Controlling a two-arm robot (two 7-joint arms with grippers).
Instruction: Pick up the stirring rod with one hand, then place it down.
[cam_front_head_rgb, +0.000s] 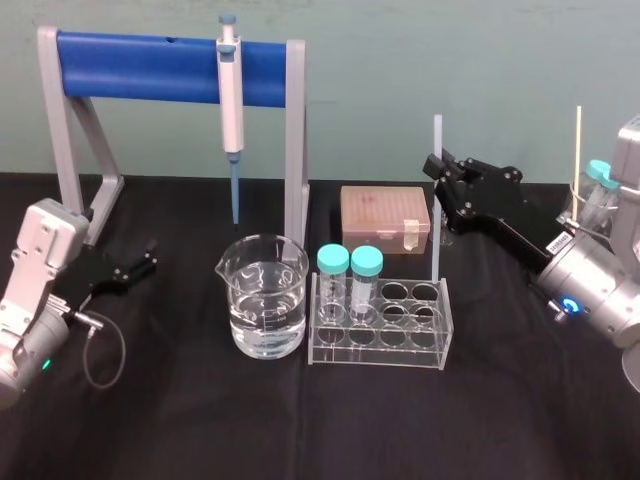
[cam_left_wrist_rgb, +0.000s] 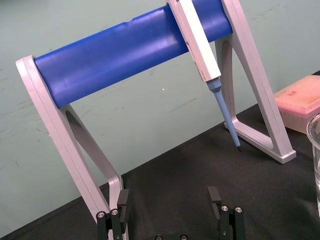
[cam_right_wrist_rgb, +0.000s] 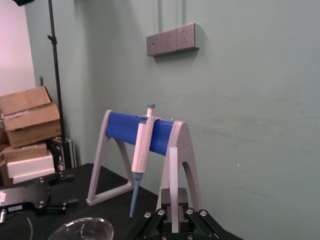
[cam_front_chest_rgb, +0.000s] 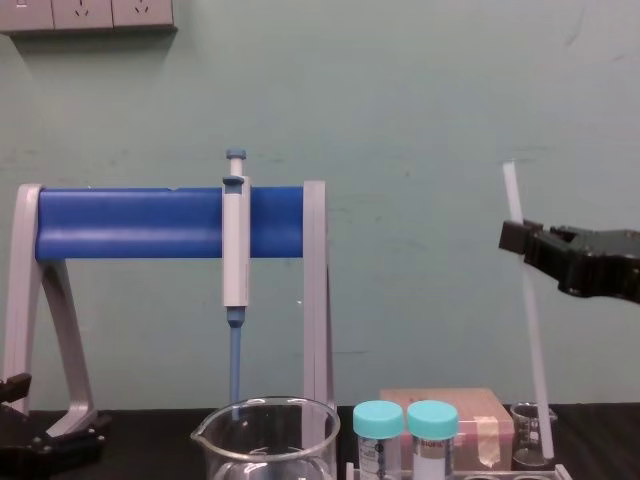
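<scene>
The stirring rod (cam_front_head_rgb: 437, 215) is a thin white translucent stick held nearly upright at the right of the table. My right gripper (cam_front_head_rgb: 438, 168) is shut on its upper part, seen from the side in the chest view (cam_front_chest_rgb: 516, 238). In the right wrist view the stirring rod (cam_right_wrist_rgb: 173, 182) rises from between the black fingers. Its lower end (cam_front_chest_rgb: 545, 440) hangs by a small glass beaker (cam_front_chest_rgb: 528, 437); I cannot tell if it touches. My left gripper (cam_front_head_rgb: 142, 264) rests open on the table at the left, its fingers (cam_left_wrist_rgb: 123, 198) spread apart with nothing between them.
A white-and-blue pipette (cam_front_head_rgb: 231, 105) hangs on the blue-barred stand (cam_front_head_rgb: 140, 65) at the back. A water beaker (cam_front_head_rgb: 264, 300), a clear tube rack (cam_front_head_rgb: 380, 330) with two teal-capped tubes and a pink tip box (cam_front_head_rgb: 385, 215) fill the middle. Capped tubes (cam_front_head_rgb: 600, 180) stand far right.
</scene>
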